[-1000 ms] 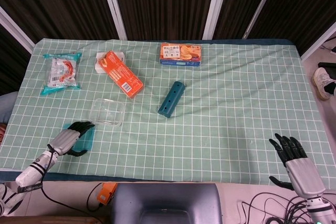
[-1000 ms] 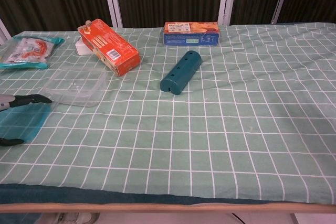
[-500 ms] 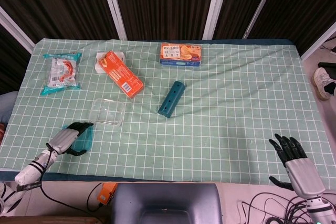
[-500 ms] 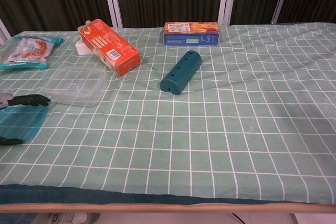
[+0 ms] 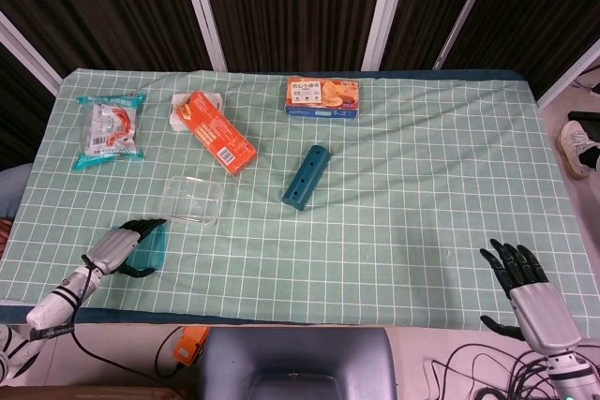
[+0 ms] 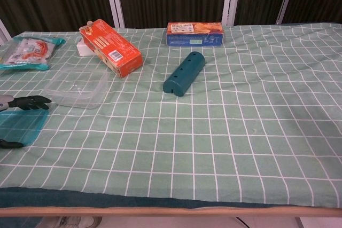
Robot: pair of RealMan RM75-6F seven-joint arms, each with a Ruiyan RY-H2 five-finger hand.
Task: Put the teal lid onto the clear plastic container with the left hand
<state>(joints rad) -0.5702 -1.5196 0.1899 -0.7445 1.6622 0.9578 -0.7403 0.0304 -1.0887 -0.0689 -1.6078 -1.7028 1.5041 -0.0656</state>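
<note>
Fingers [image 5: 142, 228] of the left hand [image 5: 119, 247] curl over the teal lid [image 5: 150, 248], thumb under its near edge, gripping it just above the checked cloth [image 5: 394, 185]. Clear plastic container [image 5: 192, 200] sits just beyond the fingertips, lidless. Right hand [image 5: 525, 292] hangs past the table's near edge, fingers spread, holding nothing.

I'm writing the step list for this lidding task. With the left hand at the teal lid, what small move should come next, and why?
Probably lift the teal lid slightly off the cloth. The left hand lies over it with thumb below and fingers above, apparently gripping it, and the lid looks still low near the table edge. The clear container sits open just beyond, so it needs clearance over the rim.
</note>
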